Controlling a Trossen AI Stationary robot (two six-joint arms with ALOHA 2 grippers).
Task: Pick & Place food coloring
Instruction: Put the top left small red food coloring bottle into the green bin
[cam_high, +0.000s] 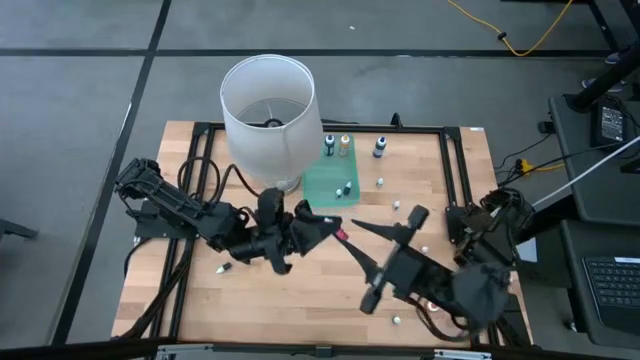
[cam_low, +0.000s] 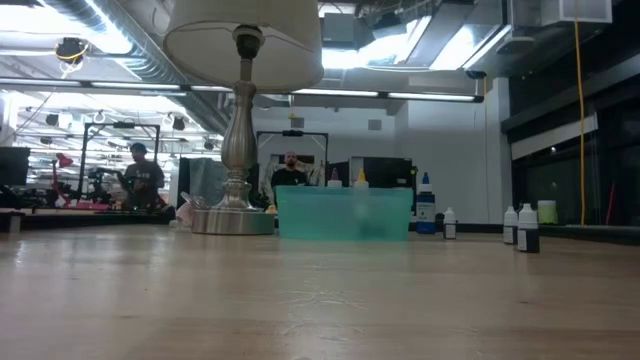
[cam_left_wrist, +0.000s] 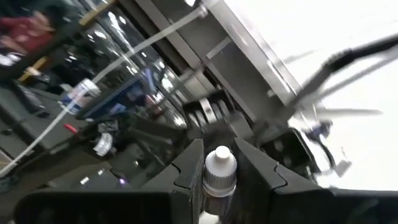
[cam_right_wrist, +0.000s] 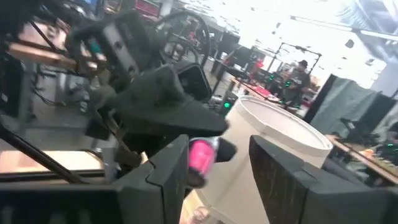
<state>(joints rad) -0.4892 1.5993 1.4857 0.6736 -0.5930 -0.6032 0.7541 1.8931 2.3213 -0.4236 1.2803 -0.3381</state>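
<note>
Mid-transfer, by the look of it. Gripping one red food coloring bottle (cam_left_wrist: 220, 169) in the left gripper (cam_left_wrist: 221, 155), fingers clenched on its body just under the white cap, lifted clear of the table (cam_high: 300, 300). Facing it with the right gripper (cam_right_wrist: 214, 155), fingers parted to either side of that same bottle and not pressing on it, so released rather than grasping. Hard to tell whether about to take the bottle or just letting go. No placement of this bottle yet. Beyond the left gripper's tips, toward the lampshade (cam_high: 267, 95): the green tray (cam_high: 318, 180), with what look like two small bottles (cam_high: 345, 188) standing on it, probably finished work if the tray is the goal, which cannot be confirmed here. At the tray's far end from both grippers: two larger bottles (cam_high: 345, 144) upright on the tray, and one on the bare wood beside it. Between the tray and the right gripper: two loose bottles (cam_high: 397, 204). Close beside the right arm: one more (cam_high: 425, 248), and another (cam_high: 397, 320) near the table edge behind it. Behind the left gripper, beside its arm: a single bottle (cam_high: 222, 270) lying apart. Judging from that, early to midway: one in hand, a couple perhaps set down, most left to gather.
</note>
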